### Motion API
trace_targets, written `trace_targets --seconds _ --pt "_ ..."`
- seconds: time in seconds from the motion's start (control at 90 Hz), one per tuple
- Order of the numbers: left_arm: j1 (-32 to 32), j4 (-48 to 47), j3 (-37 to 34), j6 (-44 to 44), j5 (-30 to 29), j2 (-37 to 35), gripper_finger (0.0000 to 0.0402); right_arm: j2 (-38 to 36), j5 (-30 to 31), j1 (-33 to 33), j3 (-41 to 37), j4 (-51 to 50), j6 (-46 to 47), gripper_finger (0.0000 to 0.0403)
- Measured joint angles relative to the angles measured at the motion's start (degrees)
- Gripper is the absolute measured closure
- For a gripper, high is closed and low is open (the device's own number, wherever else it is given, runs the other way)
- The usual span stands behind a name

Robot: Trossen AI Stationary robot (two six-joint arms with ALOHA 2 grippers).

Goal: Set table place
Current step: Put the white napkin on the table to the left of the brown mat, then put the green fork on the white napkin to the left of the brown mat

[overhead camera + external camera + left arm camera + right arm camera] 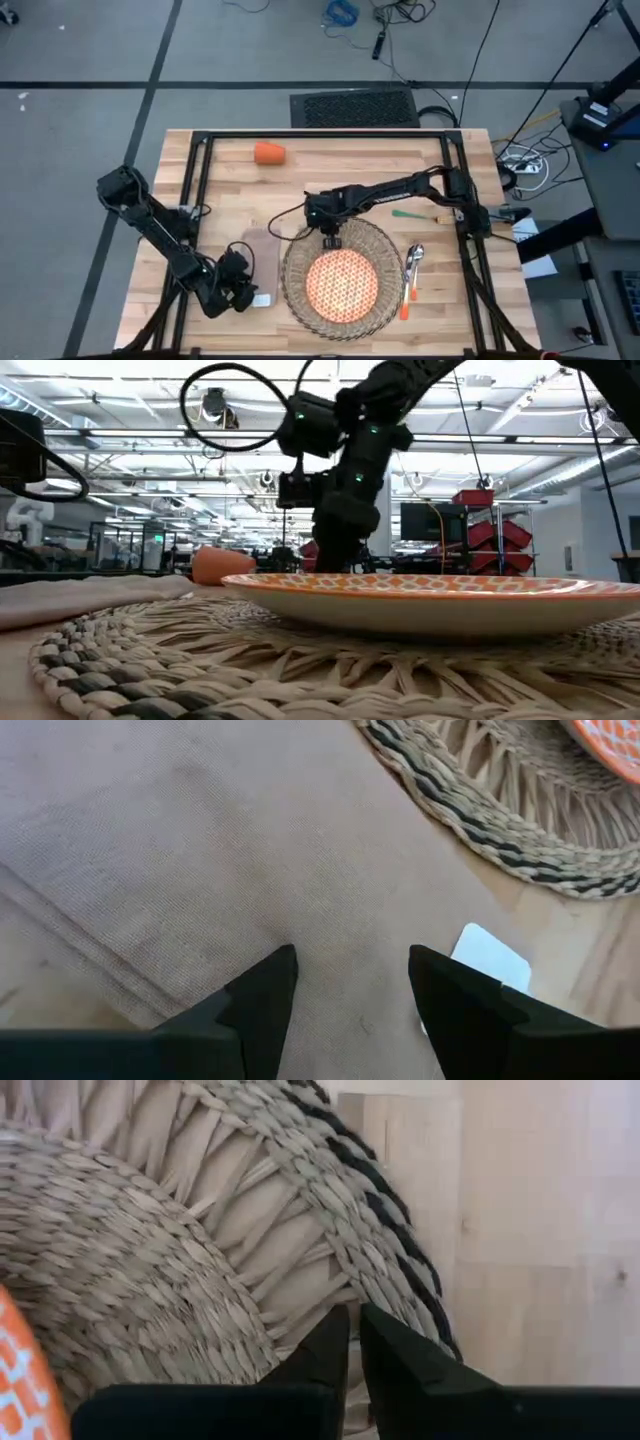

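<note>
A round woven placemat point(300, 262) lies at the table's near middle, and an orange-patterned plate point(342, 282) rests flat on it. A beige napkin point(258, 258) lies flat to its left. My left gripper point(350, 970) stands open over the napkin's near end point(200, 850); I cannot tell whether it touches the cloth. My right gripper point(330, 238) is down at the placemat's far rim, its fingers almost together. An orange cup point(268, 152) lies on its side at the far left. Green-handled cutlery point(420, 213) and an orange-handled spoon point(411, 272) lie right of the mat. My right gripper is on the placemat's far rim point(300, 1295), just inside its dark border band. The fingers point(330, 1345) come from above, pointing down, with only a narrow gap between them. The mat lies flat on the table under the plate. The mat's woven rim shows in the gap.
A small white card point(490, 955) lies on the napkin's near corner. Black frame rails point(320, 134) run along the table's far and side edges. Bare wood shows at the far middle point(350, 160) and around the cup.
</note>
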Motion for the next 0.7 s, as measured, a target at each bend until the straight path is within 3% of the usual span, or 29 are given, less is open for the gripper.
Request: trace_targets --seconds 0.289,0.489,0.7 --pt "0.4 -1.3 1.6 6.9 -1.0 -1.6 0.0215 -9.3 0.3 -1.3 -6.1 2.7 0.2 0.0385" --pt "1.3 -2.9 4.6 11.6 -2.5 -1.7 0.0215 -14.8 4.6 -2.7 -9.7 -4.9 1.0 0.0385" --pt "1.5 -5.0 7.0 15.2 -4.1 -1.7 0.0215 -21.5 6.3 -4.6 -20.3 -11.6 6.5 0.0385"
